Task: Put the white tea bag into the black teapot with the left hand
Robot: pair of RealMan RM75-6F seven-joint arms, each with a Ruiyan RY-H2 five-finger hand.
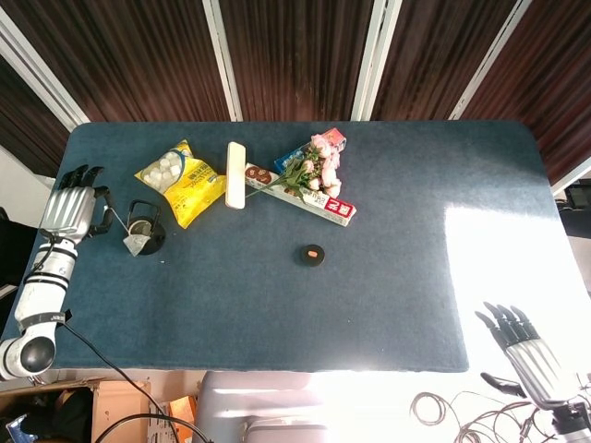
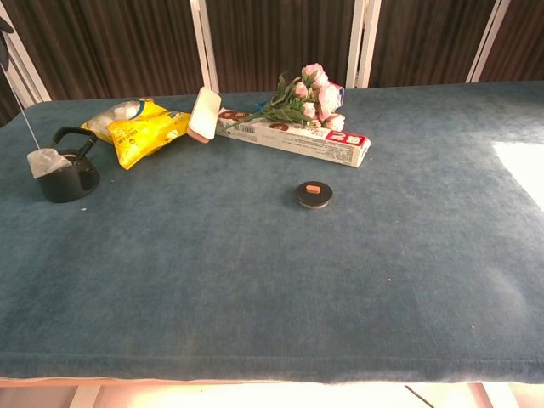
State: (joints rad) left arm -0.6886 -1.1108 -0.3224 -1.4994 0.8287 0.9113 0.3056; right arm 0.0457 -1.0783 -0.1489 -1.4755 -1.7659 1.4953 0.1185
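Note:
The black teapot point(image 1: 146, 227) point(image 2: 67, 172) stands near the table's left edge, its handle up and its top uncovered. The white tea bag point(image 1: 135, 244) point(image 2: 47, 161) dangles on a thin string at the pot's near-left rim; whether it touches the pot I cannot tell. My left hand point(image 1: 70, 205) pinches the top of that string, left of the pot and above the table edge. In the chest view the tea bag shows too, its string running up to dark fingertips in the top-left corner. My right hand point(image 1: 527, 356) hovers off the near right corner, fingers spread, holding nothing.
A round black lid point(image 1: 314, 254) point(image 2: 314, 195) with an orange knob lies mid-table. Behind the pot are a yellow snack bag point(image 1: 181, 181), a white case point(image 1: 236, 174), a long box point(image 1: 301, 195) and pink flowers point(image 1: 319, 167). Bright sunlight washes the right side.

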